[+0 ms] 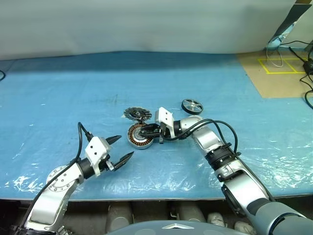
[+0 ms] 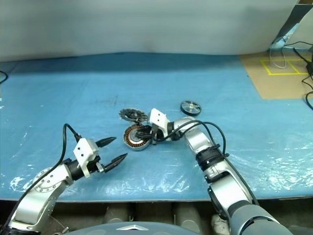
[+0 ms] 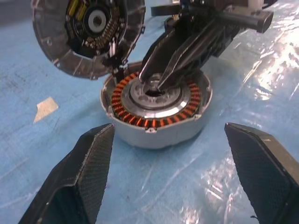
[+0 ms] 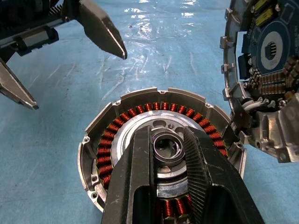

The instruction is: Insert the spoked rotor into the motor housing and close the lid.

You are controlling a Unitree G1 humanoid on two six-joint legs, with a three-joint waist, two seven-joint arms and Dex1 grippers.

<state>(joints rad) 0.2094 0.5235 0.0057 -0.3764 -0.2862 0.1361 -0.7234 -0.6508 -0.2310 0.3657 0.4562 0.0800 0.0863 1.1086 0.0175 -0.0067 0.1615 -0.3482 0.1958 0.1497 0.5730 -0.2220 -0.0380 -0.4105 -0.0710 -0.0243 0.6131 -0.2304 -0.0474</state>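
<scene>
The motor housing (image 1: pixel 140 136) lies flat on the blue sheet, its copper windings (image 4: pixel 140 112) facing up. My right gripper (image 1: pixel 142 131) reaches over it from the right. Its two fingers (image 4: pixel 140 177) close on either side of the housing's central hub ring (image 4: pixel 167 148). The lid (image 1: pixel 136 113) stands tilted on its edge just behind the housing, showing a circuit board (image 4: pixel 273 49) inside, with thin wires running down to the housing. The spoked rotor (image 1: pixel 192 106) lies by itself to the right, behind my right forearm. My left gripper (image 1: pixel 126 147) hangs open and empty in front of the housing, pointing at it.
A blue plastic sheet (image 1: pixel 73 93) covers the table up to its front edge (image 1: pixel 146 198). At the back right are a brown board (image 1: pixel 274 78) with yellow tape and some cables (image 1: pixel 305 63). A pale curtain (image 1: pixel 146 24) closes the back.
</scene>
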